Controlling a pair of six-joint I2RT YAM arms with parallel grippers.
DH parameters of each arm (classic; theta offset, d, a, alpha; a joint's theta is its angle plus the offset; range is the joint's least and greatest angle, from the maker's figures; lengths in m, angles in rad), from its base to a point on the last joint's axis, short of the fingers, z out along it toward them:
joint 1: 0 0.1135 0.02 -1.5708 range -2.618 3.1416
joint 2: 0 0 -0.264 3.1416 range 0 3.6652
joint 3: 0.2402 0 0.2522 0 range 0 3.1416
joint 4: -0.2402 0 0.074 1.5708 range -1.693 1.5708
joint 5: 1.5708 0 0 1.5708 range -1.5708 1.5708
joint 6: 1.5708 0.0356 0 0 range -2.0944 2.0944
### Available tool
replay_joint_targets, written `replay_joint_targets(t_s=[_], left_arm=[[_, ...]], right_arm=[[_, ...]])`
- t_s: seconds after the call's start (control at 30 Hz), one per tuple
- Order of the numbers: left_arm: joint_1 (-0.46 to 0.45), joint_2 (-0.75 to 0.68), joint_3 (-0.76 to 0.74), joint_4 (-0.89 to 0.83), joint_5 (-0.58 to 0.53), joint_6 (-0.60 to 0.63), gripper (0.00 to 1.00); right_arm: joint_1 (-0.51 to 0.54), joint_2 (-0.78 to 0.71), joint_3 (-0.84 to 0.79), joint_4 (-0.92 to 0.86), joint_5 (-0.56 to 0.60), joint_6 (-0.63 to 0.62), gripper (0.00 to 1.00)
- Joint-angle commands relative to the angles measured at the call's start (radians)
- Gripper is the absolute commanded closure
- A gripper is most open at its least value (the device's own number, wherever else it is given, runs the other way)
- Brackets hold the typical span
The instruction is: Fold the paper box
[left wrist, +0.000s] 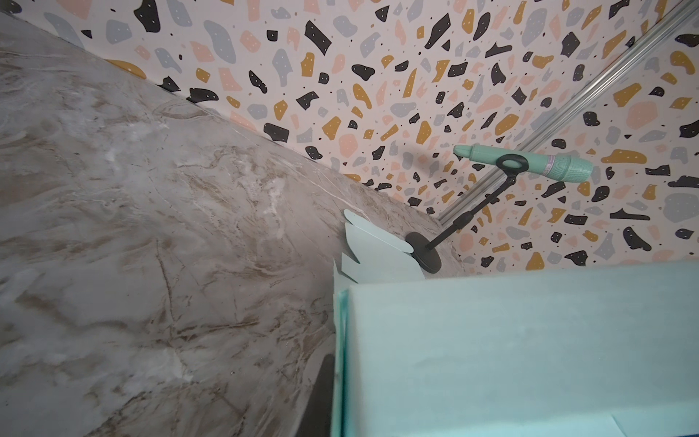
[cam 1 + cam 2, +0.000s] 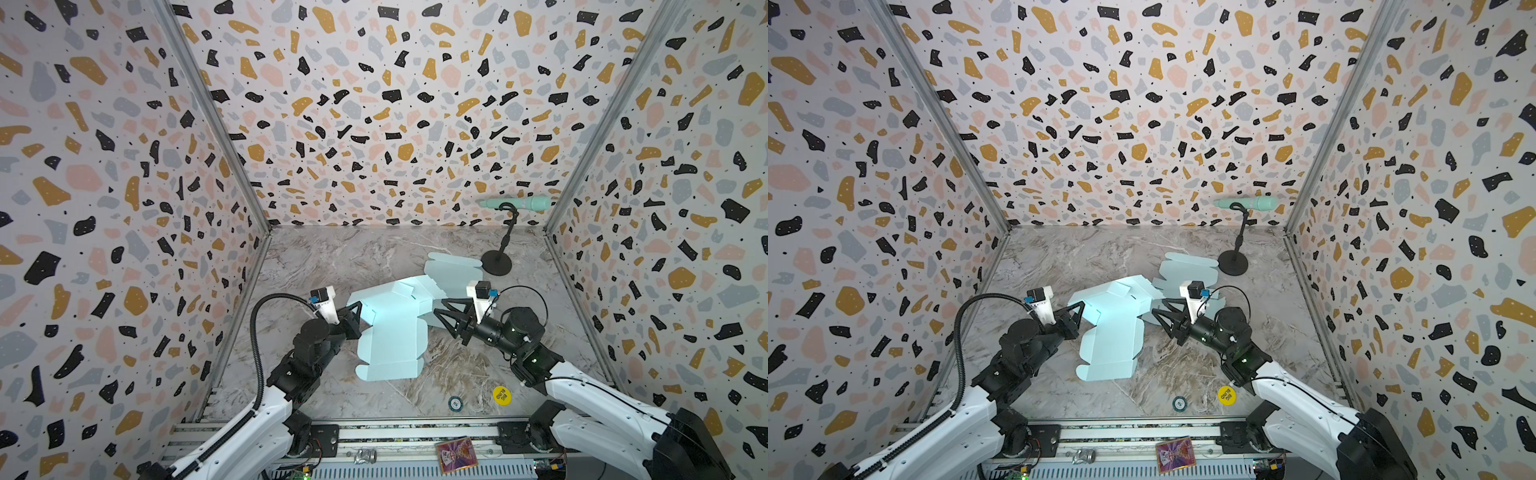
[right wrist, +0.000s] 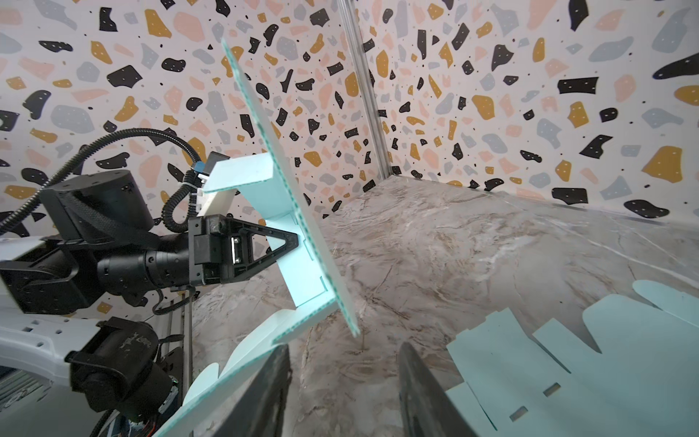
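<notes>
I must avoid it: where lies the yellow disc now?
In both top views the yellow disc lies near the front edge of the table, right of centre, beside a dark disc.

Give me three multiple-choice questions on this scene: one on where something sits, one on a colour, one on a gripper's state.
1. The microphone stand sits at the table's: A) far right corner B) near left corner C) centre.
2. The disc marked BIG BLIND is: A) red B) yellow C) green.
3. The left gripper is: A) open B) shut on the paper box C) shut on the disc.
Answers: 1 A, its base stands by the far right wall corner; 2 B, yellow in both top views; 3 B, it pinches a raised panel in the right wrist view.
</notes>
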Motion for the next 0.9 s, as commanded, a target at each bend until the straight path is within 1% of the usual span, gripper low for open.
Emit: replay_joint_targets(t_s=[0.0, 0.17, 0.3, 0.43, 0.6, 0.67, 0.73, 0.87], left_arm=[[0.005, -0.005, 0.009, 0.066, 0.028, -0.01, 1.0], [0.005, 0.003, 0.001, 0.084, 0.043, -0.012, 1.0], [0.005, 0.019, -0.006, 0.099, 0.056, -0.01, 1.0], [0.005, 0.042, -0.011, 0.112, 0.076, -0.001, 0.99], [0.005, 0.05, -0.016, 0.103, 0.068, 0.014, 0.99], [0.006, 0.048, -0.017, 0.099, 0.062, 0.018, 0.99], [0.017, 0.046, -0.015, 0.088, 0.064, 0.023, 0.99], [0.082, 0.047, -0.001, 0.06, 0.132, 0.045, 1.0]], right_arm=[[0.021, 0.026, 0.046, 0.092, -0.016, 0.021, 0.52], [0.047, 0.087, 0.055, 0.164, -0.025, 0.052, 0.51], [0.072, 0.14, 0.079, 0.181, -0.012, 0.061, 0.51], [0.076, 0.198, 0.105, 0.161, -0.004, 0.072, 0.51], [0.077, 0.209, 0.133, 0.047, 0.037, 0.046, 0.51], [0.077, 0.185, 0.139, -0.022, 0.057, 0.02, 0.52], [0.077, 0.126, 0.128, -0.085, 0.073, -0.016, 0.52], [0.059, -0.073, 0.09, -0.223, 0.104, -0.101, 0.5]])
